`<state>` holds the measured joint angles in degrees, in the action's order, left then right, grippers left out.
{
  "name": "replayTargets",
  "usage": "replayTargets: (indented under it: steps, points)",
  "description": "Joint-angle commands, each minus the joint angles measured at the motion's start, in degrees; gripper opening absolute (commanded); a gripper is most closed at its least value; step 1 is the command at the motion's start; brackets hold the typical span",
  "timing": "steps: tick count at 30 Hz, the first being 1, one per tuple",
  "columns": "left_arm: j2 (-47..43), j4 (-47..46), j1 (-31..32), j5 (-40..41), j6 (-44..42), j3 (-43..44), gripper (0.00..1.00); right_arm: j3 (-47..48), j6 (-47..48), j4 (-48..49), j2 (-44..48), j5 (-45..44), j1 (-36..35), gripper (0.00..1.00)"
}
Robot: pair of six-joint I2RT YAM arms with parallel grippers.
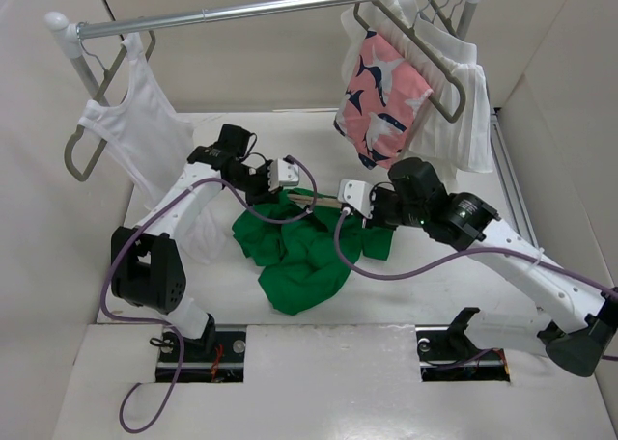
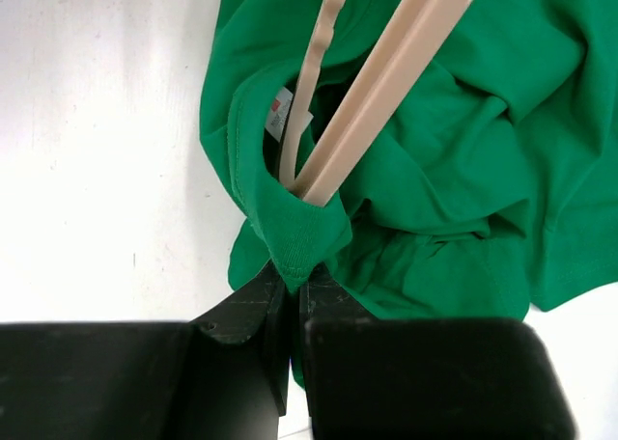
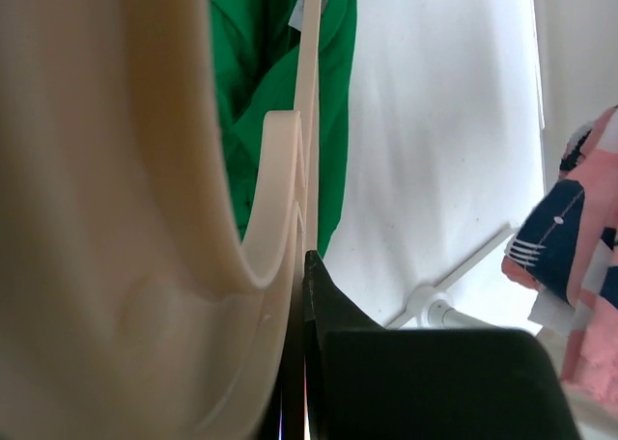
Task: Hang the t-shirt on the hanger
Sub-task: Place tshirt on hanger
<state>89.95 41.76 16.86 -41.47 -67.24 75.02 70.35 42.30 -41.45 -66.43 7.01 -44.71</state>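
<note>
The bright green t-shirt (image 1: pixel 299 247) lies crumpled on the table between the arms. The pale beige hanger (image 1: pixel 319 200) runs across its top edge and into the neck opening; in the left wrist view the hanger's arms (image 2: pixel 386 83) go into the collar (image 2: pixel 290 218) beside the white neck label (image 2: pixel 280 115). My left gripper (image 2: pixel 293 281) is shut on the collar's edge. My right gripper (image 3: pixel 301 266) is shut on the hanger (image 3: pixel 145 218), whose hook fills the left of that view; the t-shirt (image 3: pixel 261 93) shows behind it.
A clothes rail (image 1: pixel 270 8) spans the back. A white tank top (image 1: pixel 145 131) hangs on a grey hanger at its left. A pink patterned garment (image 1: pixel 381 97) and white clothes hang on grey hangers at its right. Low white walls surround the table.
</note>
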Motion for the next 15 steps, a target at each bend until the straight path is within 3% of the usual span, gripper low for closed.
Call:
replayTargets:
  steps: [1,11,15]
  points:
    - [-0.5,1.9,0.0,-2.0,-1.0,2.8,0.00,-0.7,3.0,5.6,-0.3,2.3,-0.3,0.00]
    - [-1.5,12.2,0.0,-2.7,-19.9,8.3,0.00,-2.3,6.1,11.1,-2.8,8.9,-0.3,0.00]
    - [-3.7,15.5,0.8,-6.7,-24.0,8.9,0.00,-5.0,4.6,16.6,-2.8,9.8,-0.3,0.00]
